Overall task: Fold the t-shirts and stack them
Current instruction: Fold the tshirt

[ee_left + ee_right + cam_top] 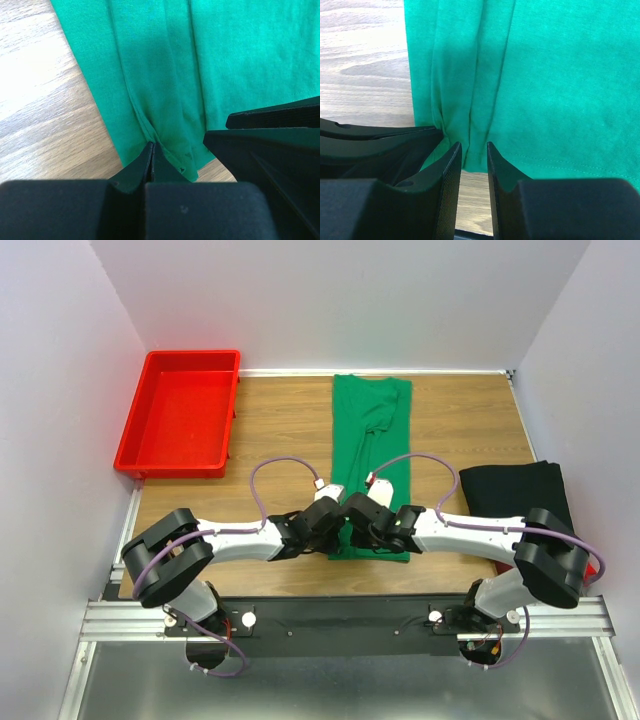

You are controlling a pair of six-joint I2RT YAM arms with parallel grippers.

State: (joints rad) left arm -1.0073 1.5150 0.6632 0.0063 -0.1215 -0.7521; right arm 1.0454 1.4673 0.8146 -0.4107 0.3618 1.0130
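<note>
The left gripper (152,150) is clenched on the near hem of the green shirt (165,75), and the cloth puckers into its fingertips. Just to its right, the right gripper (474,150) has its fingers a narrow slot apart astride the same hem; I cannot tell whether they grip it. The shirt stretches away from both as a long folded strip on the table (280,420). A folded black shirt (515,490) lies well off to the right gripper's right. A red tray (180,420) sits far ahead and left of the left gripper.
</note>
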